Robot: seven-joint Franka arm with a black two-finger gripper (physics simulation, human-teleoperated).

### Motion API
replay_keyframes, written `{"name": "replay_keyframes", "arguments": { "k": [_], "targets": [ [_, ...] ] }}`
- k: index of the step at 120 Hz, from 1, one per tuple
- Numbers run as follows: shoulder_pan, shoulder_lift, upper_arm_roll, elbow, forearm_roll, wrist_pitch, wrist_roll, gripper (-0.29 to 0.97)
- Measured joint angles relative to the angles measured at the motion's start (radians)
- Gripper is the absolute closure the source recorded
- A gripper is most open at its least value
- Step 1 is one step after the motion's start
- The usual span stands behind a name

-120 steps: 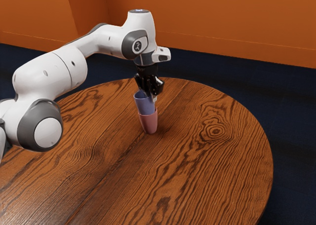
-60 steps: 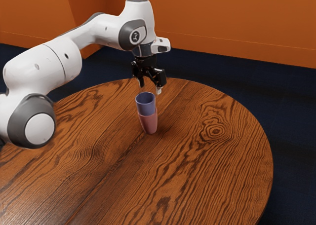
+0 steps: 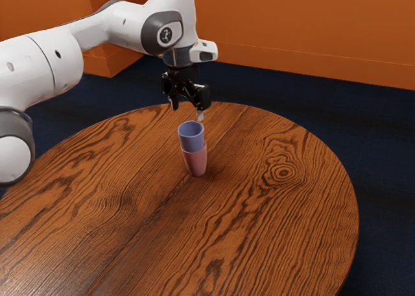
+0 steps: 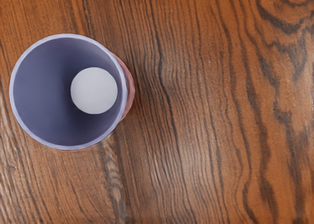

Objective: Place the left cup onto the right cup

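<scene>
Exterior view: the white arm (image 3: 110,26) reaches in from the exterior view's upper left and bends down over a round wooden desk (image 3: 272,224). Its black pincer (image 3: 187,108) hangs in the air above the two cups, pointing down. The fingers are spread apart with nothing between them, so it is open and empty, and there is a clear gap between the fingertips and the cup rim below.

The blue cup (image 3: 191,135) sits upright inside the pink cup (image 3: 196,161), mouth up. Its lower part is sunk into the pink one and its upper part stands above the pink rim. The pink cup stands upright on the desk, towards the far side of the top and a little to the exterior view's left of its middle. The pair leans neither way that I can tell. Behind the desk there is a dark blue floor (image 3: 363,114) and an orange wall (image 3: 311,23).

The wrist view looks straight down into the blue cup (image 4: 44,106). Its pale rim makes a full circle and a whitish disc (image 4: 93,90) lies at its bottom. A thin crescent of the pink cup (image 4: 130,89) shows just outside the blue rim on one side. Around them lies the grained wood of the desk (image 4: 221,111).
</scene>
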Motion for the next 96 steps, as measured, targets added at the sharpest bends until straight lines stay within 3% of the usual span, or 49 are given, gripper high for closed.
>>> {"name": "replay_keyframes", "arguments": {
  "k": [36,96],
  "targets": [
    [-0.026,-0.196,0.019,-0.196,-0.03,0.005,-0.009,0.0],
    [-0.159,-0.374,0.177,-0.359,-0.07,-0.015,-0.018,0.0]
  ]
}}
